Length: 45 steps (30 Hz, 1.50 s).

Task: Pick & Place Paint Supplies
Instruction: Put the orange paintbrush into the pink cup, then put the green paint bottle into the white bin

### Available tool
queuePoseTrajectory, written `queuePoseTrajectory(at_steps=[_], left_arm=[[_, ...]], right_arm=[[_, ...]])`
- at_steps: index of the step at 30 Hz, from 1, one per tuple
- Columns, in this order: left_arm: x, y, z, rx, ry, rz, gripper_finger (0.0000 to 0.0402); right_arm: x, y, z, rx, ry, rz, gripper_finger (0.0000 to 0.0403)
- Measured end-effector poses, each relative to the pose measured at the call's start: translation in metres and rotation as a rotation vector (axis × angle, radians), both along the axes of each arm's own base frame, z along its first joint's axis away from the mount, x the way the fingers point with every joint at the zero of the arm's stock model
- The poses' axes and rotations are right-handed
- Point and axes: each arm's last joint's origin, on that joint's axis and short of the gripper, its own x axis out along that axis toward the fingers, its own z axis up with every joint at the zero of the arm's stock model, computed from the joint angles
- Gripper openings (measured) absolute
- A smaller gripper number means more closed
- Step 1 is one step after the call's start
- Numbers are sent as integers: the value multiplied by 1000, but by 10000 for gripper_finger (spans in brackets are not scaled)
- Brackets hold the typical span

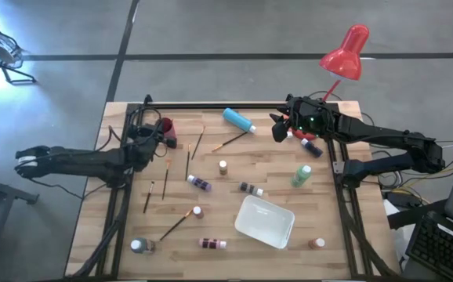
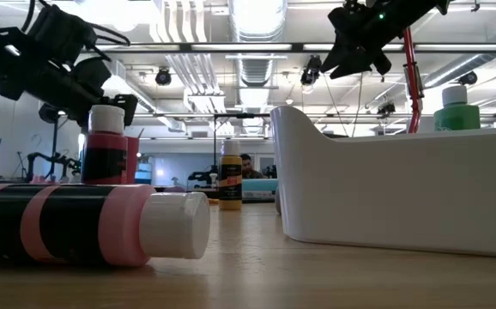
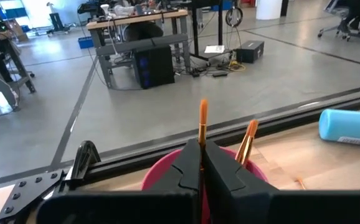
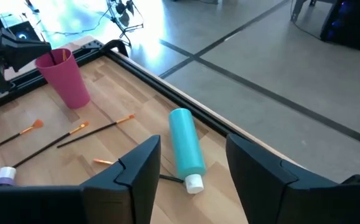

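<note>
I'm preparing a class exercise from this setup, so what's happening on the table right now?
The left gripper, shut on an orange-tipped paintbrush, is above the pink cup at the table's far left. The right gripper hangs open near the lying teal bottle. Other bottles and brushes lie scattered, and the white tray looks empty.

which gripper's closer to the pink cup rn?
Left. The left gripper is shut on a paintbrush right above the pink cup at the table's far left corner. The right gripper is open, across the table near the teal bottle.
</note>
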Motion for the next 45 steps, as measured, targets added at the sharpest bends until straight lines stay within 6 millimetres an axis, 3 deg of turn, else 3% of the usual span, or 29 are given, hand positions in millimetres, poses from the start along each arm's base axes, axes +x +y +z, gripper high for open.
queuePoseTrajectory(at_steps=[8,17,20,27,35,40,45], left_arm=[[0,0,0,1,-4,0,70],[2,1,9,28,-6,-9,88],[7,2,30,68,10,-34,92],[14,2,99,165,88,-95,126],[9,-7,159,28,207,-356,131],[1,-15,183,-117,122,-575,131],[-1,-19,192,-205,39,-683,131]], right_arm=[[0,0,0,-2,2,2,203],[0,0,0,-6,5,4,216],[0,0,0,-7,6,4,217],[0,0,0,-8,7,5,203],[0,0,0,-22,19,13,185],[0,0,0,-31,25,19,174],[1,0,2,-68,28,37,165]])
